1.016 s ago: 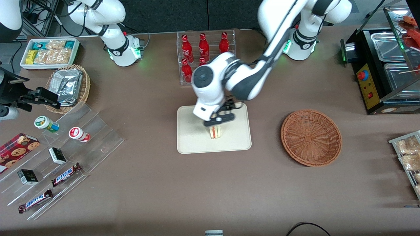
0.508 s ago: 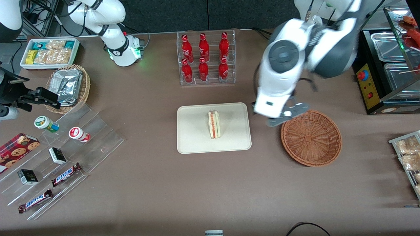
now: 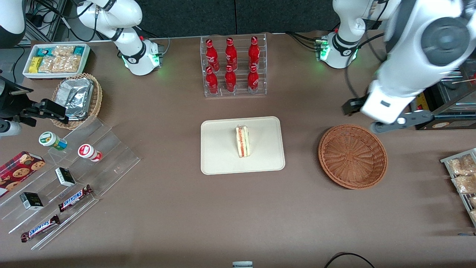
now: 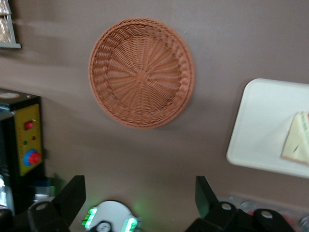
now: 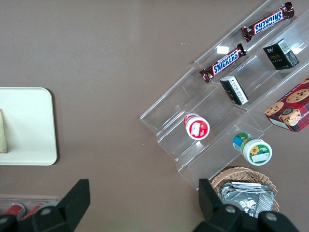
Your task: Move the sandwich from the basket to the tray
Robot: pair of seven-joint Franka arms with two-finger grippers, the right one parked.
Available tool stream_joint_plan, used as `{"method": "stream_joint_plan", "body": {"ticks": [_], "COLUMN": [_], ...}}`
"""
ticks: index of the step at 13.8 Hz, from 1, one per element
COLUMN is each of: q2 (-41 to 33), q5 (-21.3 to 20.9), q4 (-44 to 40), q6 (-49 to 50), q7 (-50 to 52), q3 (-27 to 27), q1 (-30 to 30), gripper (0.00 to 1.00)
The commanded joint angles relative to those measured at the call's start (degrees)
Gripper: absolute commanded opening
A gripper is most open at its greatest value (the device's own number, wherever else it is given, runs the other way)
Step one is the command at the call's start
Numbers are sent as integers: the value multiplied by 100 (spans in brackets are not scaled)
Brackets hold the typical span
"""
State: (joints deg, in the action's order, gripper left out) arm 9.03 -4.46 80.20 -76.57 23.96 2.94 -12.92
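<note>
Sandwich [image 3: 242, 142] on the tray [image 3: 219, 156] is what we see first: the wedge stands on edge near the tray's middle, its striped filling face turned up. Its long axis runs from the end nearer the front camera toward the bottle rack [image 3: 233, 66], with the broad end toward the rack and the narrow tip toward the camera.

We find the gripper [image 3: 386, 120] well apart from the sandwich, raised over the table toward the working arm's end, just past the rim of the basket [image 3: 352, 156] and close to the black appliance [image 3: 424, 100]. The basket lies between the tray and the gripper, and we see nothing inside it.

In the wrist view the two fingers [image 4: 72, 195] stand wide apart with bare table between them, so we read the gripper as open and holding nothing. It touches neither basket nor tray.
</note>
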Motion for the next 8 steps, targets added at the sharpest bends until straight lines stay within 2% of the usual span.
{"method": "stream_joint_plan", "body": {"ticks": [1, 3, 8], "q2": [-401, -743, -806], "q5": [104, 147, 350], "q4": [521, 881, 971], "q6": [2, -59, -86], "q7": [-671, -1110, -2210], "q3": [75, 67, -4], "q1": [351, 457, 1099], "gripper": [100, 100, 100]}}
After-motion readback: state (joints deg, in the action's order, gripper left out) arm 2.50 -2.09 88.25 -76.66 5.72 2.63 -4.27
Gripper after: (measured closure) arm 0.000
